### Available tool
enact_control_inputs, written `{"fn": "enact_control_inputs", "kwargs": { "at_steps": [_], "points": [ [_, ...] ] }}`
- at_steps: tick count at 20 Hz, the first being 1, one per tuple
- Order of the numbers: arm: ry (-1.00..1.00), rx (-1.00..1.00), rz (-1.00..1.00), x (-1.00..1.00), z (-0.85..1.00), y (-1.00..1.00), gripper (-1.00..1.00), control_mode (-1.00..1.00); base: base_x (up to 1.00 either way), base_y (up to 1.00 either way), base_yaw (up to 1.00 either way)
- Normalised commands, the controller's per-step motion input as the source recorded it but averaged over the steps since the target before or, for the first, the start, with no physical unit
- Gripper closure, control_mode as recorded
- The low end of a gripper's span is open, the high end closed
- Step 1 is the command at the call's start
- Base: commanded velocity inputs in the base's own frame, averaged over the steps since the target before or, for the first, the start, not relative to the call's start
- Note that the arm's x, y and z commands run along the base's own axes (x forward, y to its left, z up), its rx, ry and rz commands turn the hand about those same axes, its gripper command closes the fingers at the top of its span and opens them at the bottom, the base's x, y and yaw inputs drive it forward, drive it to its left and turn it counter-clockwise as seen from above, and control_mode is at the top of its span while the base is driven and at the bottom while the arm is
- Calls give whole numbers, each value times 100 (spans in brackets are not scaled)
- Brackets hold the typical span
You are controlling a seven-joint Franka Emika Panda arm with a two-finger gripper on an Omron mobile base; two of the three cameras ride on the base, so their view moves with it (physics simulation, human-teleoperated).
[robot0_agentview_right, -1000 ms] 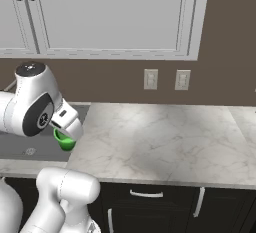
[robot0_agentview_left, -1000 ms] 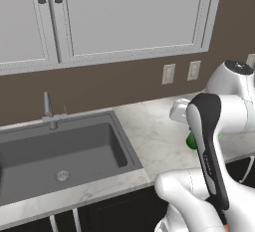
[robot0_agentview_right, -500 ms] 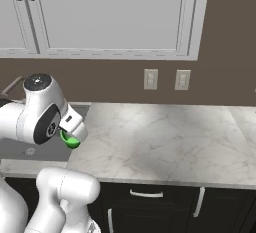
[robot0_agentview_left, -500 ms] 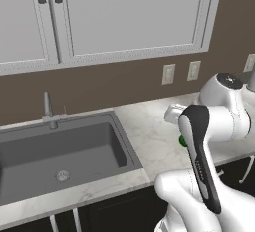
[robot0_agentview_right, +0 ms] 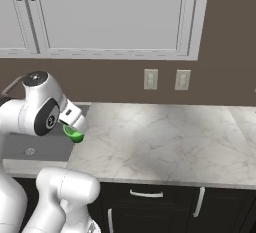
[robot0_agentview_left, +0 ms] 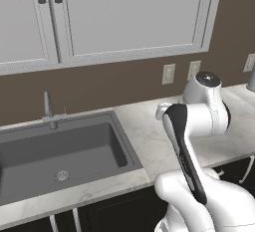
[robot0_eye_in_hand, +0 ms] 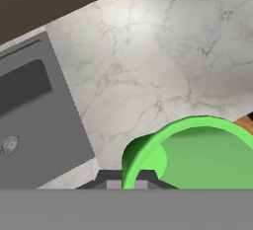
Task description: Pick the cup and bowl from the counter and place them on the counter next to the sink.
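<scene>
The bright green cup [robot0_agentview_right: 75, 136] hangs tilted above the white marble counter [robot0_agentview_right: 165, 137], just right of the sink's [robot0_agentview_right: 35, 149] edge. My gripper [robot0_agentview_right: 73, 128] is shut on its rim. In the hand view the cup [robot0_eye_in_hand: 197, 157] is large at the bottom right, with the gripper [robot0_eye_in_hand: 127, 180] pinching its near rim. Below it lie the counter [robot0_eye_in_hand: 148, 61] and the dark grey sink [robot0_eye_in_hand: 29, 120] with its round drain. In the left base view my own arm hides the cup, and the sink [robot0_agentview_left: 64, 151] lies left of it. The bowl is out of view.
A slim grey faucet [robot0_agentview_left: 48, 110] stands behind the sink. Two wall outlets [robot0_agentview_right: 166, 79] sit above the counter, under white cabinets. A brownish-orange sliver [robot0_eye_in_hand: 246, 122] at the hand view's right edge is too small to identify. The counter runs on far to the right.
The arm has moved the held cup forward over the counter, toward the wall and a little left toward the sink. The upper arm now covers the cup in the left base view.
</scene>
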Motion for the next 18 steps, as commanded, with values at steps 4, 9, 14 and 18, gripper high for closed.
{"fn": "enact_control_inputs", "kwargs": {
  "at_steps": [4, 9, 14, 18],
  "points": [
    [1, 0, 3, 28, -21, 4, 100, -100, 0, 0, 0],
    [4, 1, 5, 16, -12, 3, 100, -100, 0, 0, 0],
    [8, 0, 5, 11, -29, 0, 100, -100, 0, 0, 0],
    [10, -3, 3, 3, -26, 0, 100, -100, 0, 0, 0]
  ]
}}
